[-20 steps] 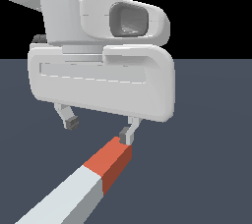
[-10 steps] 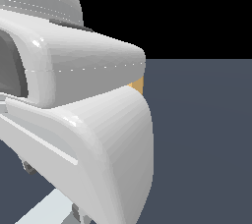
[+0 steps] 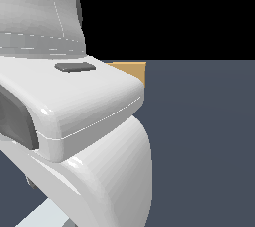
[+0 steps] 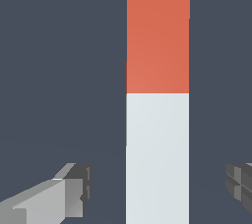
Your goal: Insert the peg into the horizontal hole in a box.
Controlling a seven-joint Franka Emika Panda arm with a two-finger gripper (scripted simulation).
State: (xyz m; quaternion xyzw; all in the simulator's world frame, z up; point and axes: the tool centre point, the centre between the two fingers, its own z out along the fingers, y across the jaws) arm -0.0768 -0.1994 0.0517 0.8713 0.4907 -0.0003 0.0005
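Wrist view: the peg (image 4: 157,120) lies flat on the dark floor (image 4: 59,70), its red end pointing away from the camera and its grey-white part running between the two fingertips. The gripper (image 4: 157,188) is spread wide, with a clear gap on each side of the peg, and grips nothing. Exterior view: the arm (image 3: 74,121) fills most of the picture; a corner of the box (image 3: 132,70) shows behind it.

You're in a bare simulated workspace, flat slate-blue floor (image 3: 199,141), black void behind, untextured rendered shapes, floor plain either side of the fingers (image 4: 74,188).
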